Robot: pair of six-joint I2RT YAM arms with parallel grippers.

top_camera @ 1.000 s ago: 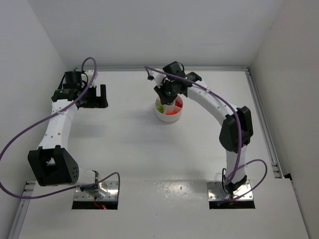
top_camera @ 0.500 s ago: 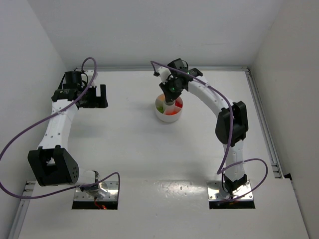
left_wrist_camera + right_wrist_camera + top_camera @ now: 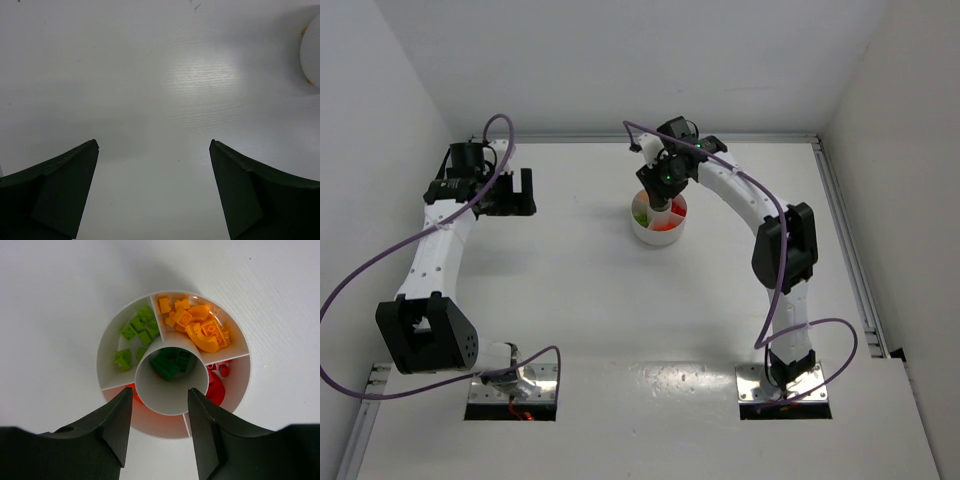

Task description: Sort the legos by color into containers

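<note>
White table [image 3: 580,300], dish [image 3: 107,375] under right hand [image 3: 160,390]

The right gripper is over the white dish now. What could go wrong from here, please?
1. The right gripper, jaws open, hangs over the central hub of the low round white dish; lowering could strike the hub wall.
2. The orange plastic bricks are heaped high; a knock might spill some among the red bricks.

white dish [image 3: 107,340] near rim hidden behind right claw [image 3: 160,395], red legos [image 3: 216,392] partly covered too
</note>
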